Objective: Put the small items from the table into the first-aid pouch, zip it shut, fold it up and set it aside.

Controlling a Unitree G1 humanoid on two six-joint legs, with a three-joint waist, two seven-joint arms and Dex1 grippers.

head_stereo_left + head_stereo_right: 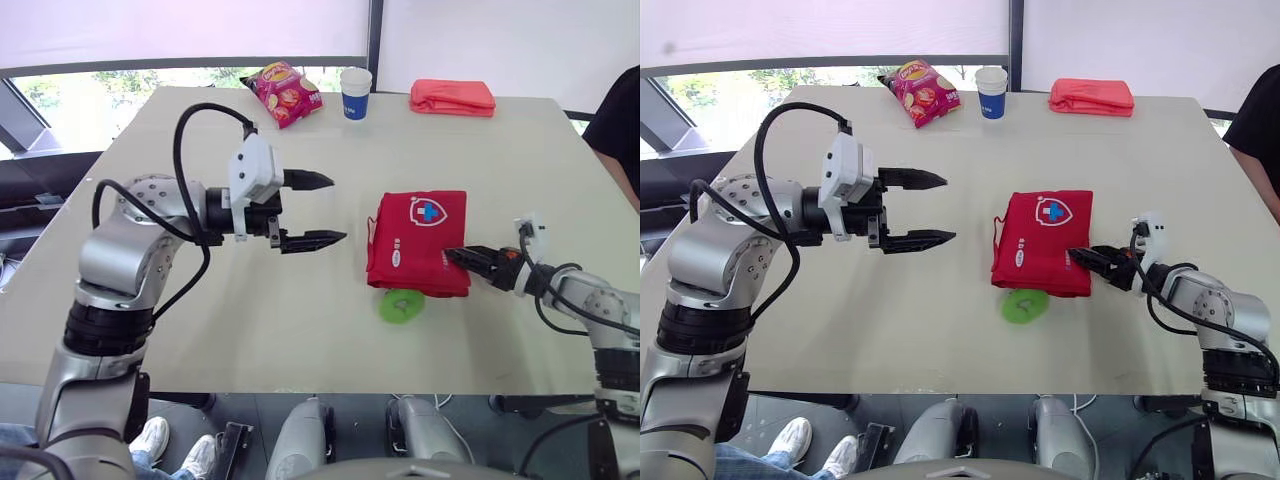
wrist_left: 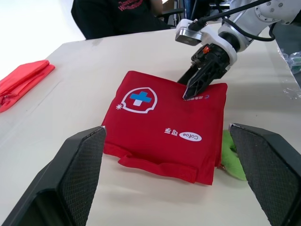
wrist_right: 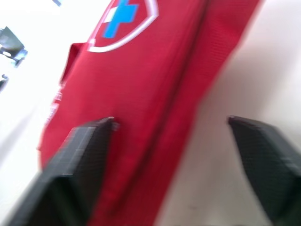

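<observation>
The red first-aid pouch (image 1: 418, 240) lies flat and folded on the table, its white and blue cross emblem facing up. A green item (image 1: 402, 305) pokes out from under its near edge. My left gripper (image 1: 325, 210) hovers open to the left of the pouch, with nothing between its fingers; the left wrist view has the pouch (image 2: 164, 127) ahead of it. My right gripper (image 1: 458, 257) is low at the pouch's near right corner. In the right wrist view it is open (image 3: 169, 127), one finger over the red fabric (image 3: 141, 84) and the other over bare table.
At the table's far edge lie a pink snack bag (image 1: 283, 92), a paper cup (image 1: 355, 92) and a folded orange-red pouch (image 1: 452, 97). A person in black (image 1: 620, 120) sits at the far right. The tan table (image 1: 250, 320) is bare on my left.
</observation>
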